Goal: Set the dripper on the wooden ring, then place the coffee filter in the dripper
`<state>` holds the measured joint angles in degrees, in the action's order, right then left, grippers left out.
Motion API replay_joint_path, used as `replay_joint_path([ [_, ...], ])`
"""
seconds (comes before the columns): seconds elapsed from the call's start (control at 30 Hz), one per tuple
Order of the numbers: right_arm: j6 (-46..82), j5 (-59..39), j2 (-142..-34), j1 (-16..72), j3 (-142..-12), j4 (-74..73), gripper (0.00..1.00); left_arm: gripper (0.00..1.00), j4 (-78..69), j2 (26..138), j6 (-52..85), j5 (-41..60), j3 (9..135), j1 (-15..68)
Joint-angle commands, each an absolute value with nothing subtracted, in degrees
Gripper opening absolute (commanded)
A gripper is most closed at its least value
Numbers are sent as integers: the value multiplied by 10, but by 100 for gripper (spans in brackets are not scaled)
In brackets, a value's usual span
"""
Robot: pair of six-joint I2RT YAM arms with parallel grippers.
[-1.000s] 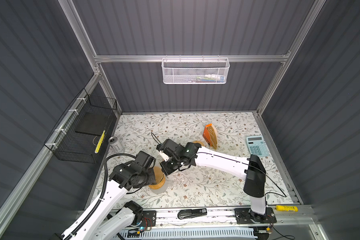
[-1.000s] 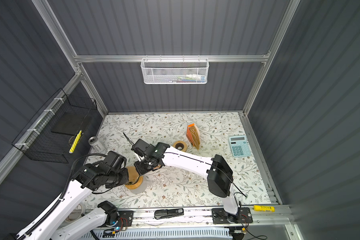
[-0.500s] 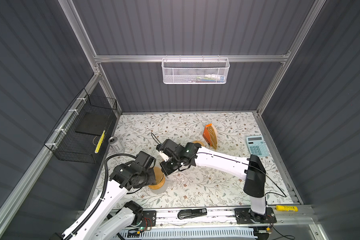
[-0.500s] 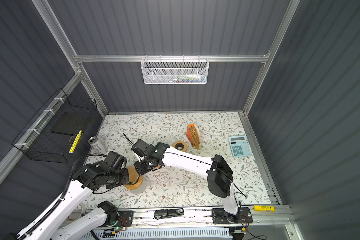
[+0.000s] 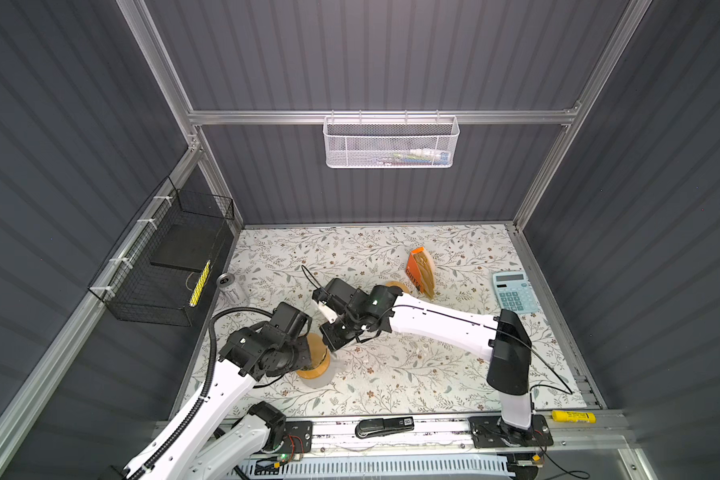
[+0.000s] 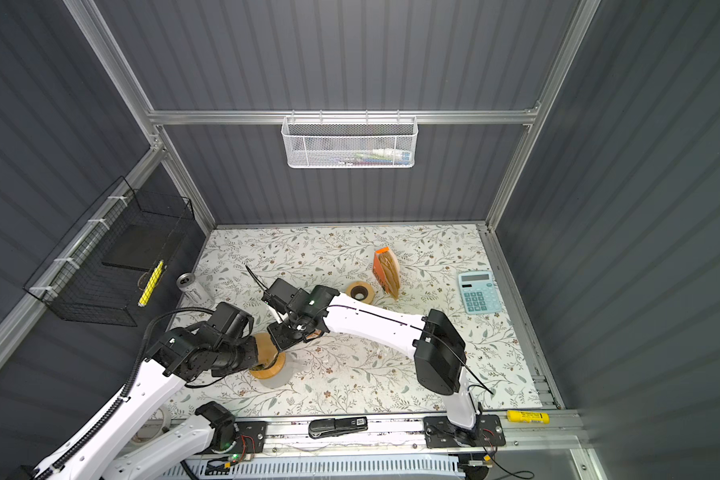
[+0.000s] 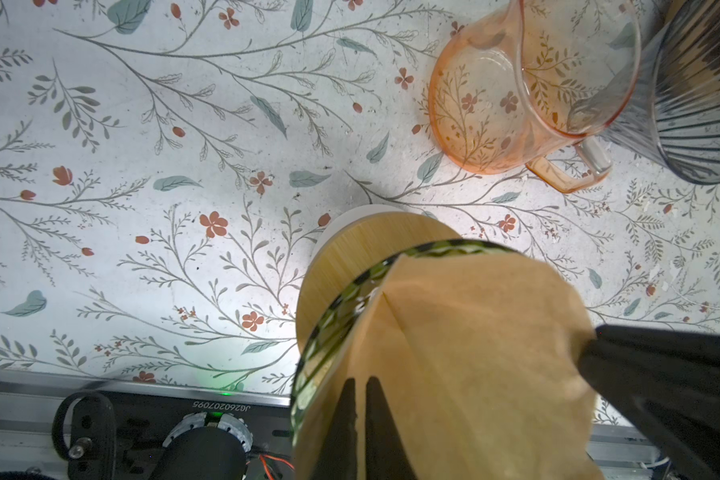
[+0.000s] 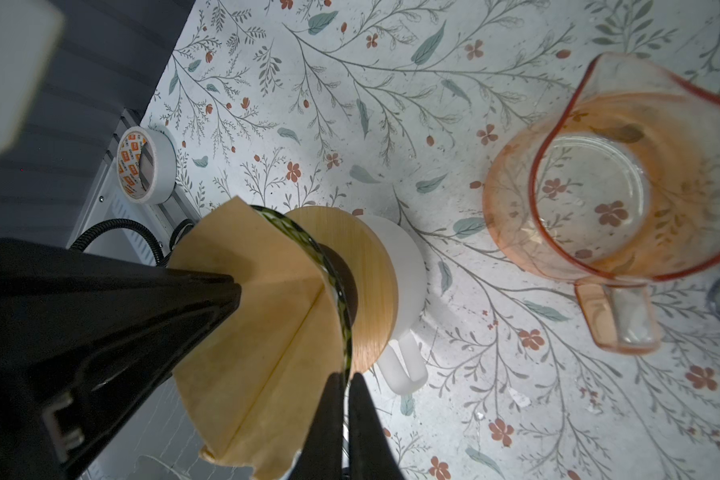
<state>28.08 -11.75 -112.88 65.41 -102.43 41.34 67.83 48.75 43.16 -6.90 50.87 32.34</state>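
Both of my tools were clenched, reaching in over the front left of the worktop (image 5: pixel 391 374) from opposite sides until they almost met. Between them stood a white mug (image 8: pixel 408 257), and on it sat the dripper (image 7: pixel 350 257), a wooden collar under an upright cone of green glass. The coffee filter (image 7: pixel 474 353) was down inside that cone, its point aimed into the dripper and its top edge standing proud of the glass rim. My left tool (image 7: pixel 360 388) pinched the paper wall on its own side. My right tool (image 8: pixel 345 384) pinched the opposite edge just where paper met rim; the glass seemed to run into the slit between those jaws, though I could not tell whether it was gripped too. So the filter lay straight off both sets of tips, its axis vertical, neither arm the nearer. Its folded seam (image 8: pixel 275 365) ran from the middle out towards the rim. I judged that what remained was to let go, one side at a time, without dragging the paper back up or tipping the dripper off the mug.
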Motion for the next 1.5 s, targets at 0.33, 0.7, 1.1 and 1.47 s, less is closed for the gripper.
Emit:
replay_joint_path([
  [0.33, 283, -105, -1131, 656, -1031, 409, 10, 10, 696, 492, 432, -87, 538, 327],
  [0.7, 281, -103, -1117, 656, -1038, 409, 11, 10, 713, 497, 427, -101, 572, 327],
  [1.1, 281, -97, -1094, 657, -1044, 411, 18, 10, 713, 489, 430, -102, 580, 327],
  [1.47, 281, -91, -1073, 655, -1031, 414, 21, 10, 724, 481, 438, -108, 606, 327],
])
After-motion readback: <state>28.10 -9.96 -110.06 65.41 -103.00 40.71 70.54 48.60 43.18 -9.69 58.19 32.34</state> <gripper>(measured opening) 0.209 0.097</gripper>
